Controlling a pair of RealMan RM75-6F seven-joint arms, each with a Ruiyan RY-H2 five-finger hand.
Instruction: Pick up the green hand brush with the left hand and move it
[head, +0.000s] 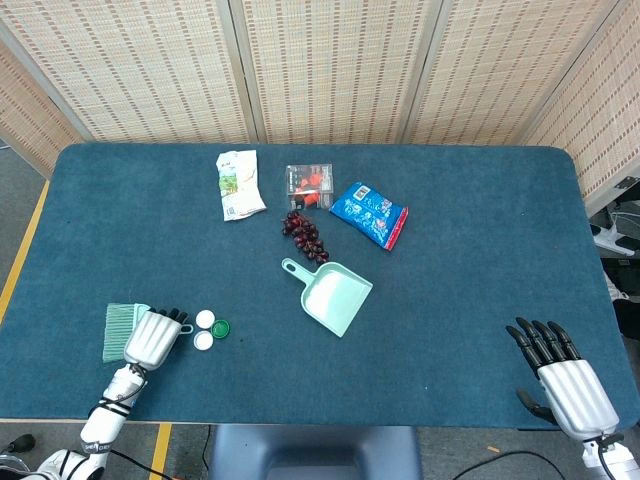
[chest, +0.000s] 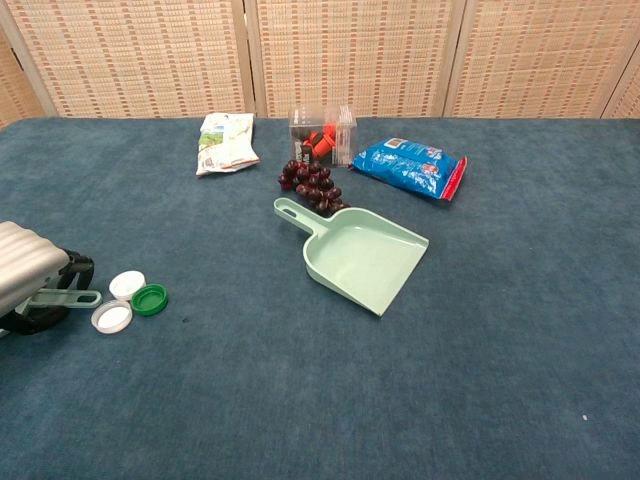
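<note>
The left hand is gripping the green hand brush at the near left corner of the desk, with its fingers curled around the handle. The long axis of the brush is running left to right: the bristles are showing to the left of the hand, and the handle tip is pointing right, toward two white caps and a green cap just beside it. The left and near edges of the desk are lying close to the brush. A wide bare area is opening to the right, before the green dustpan. The right hand is hovering above the near right edge with fingers apart, holding nothing.
</note>
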